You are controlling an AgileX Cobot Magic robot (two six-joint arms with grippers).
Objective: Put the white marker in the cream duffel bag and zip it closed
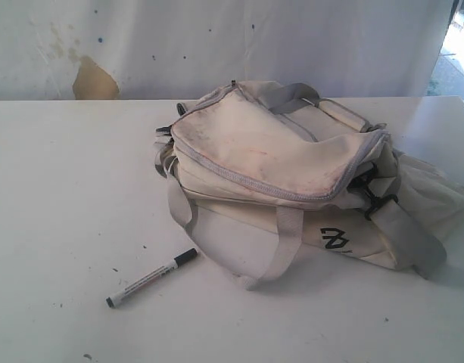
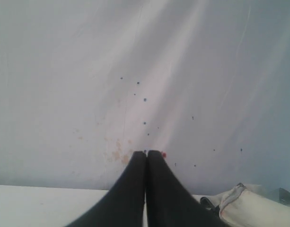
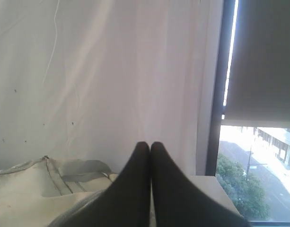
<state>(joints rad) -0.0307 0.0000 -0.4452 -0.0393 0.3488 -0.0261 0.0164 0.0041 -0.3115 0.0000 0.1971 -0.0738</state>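
Observation:
The cream duffel bag [image 1: 292, 170] lies on the white table, right of the middle, its zippered top flap facing up and a grey handle [image 1: 284, 246] draped over the front. The white marker [image 1: 151, 278] lies flat on the table in front of the bag's left end, black cap toward the bag. Neither arm shows in the exterior view. My left gripper [image 2: 147, 153] is shut with nothing in it, and a corner of the bag [image 2: 251, 205] shows beside it. My right gripper [image 3: 147, 144] is also shut and empty, with the bag [image 3: 36, 189] low beside it.
The white table [image 1: 57, 197] carries small dark specks near the marker. A white backdrop sheet [image 1: 216, 45] with a tan stain [image 1: 94, 79] hangs behind. A window [image 3: 258, 142] and the table's far corner lie beyond the right gripper.

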